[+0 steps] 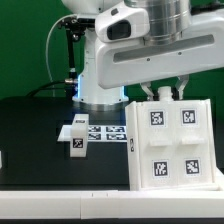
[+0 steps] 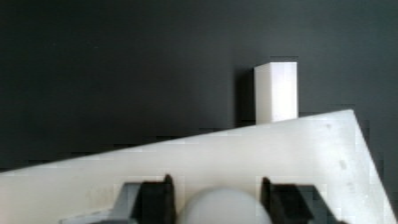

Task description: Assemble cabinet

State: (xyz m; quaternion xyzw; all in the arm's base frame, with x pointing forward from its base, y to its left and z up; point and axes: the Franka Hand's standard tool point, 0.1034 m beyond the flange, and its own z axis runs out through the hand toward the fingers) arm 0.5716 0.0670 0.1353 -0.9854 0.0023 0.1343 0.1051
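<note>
Claw (image 1: 170, 93) looks clamped on rounded top part of cabinet (image 1: 171, 142); keep grip square, move slow, stay clear of small tagged piece (image 1: 77, 140) on tabletop (image 1: 35, 125).

A large white tagged plastic box (image 1: 171, 138), upright on a black table (image 1: 35, 135), is gripped at its top by the gripper (image 1: 169, 94).

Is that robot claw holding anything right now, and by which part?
Yes: the gripper grips the large white plastic cabinet box with square tags, pinching a rounded white part at its top edge.
</note>
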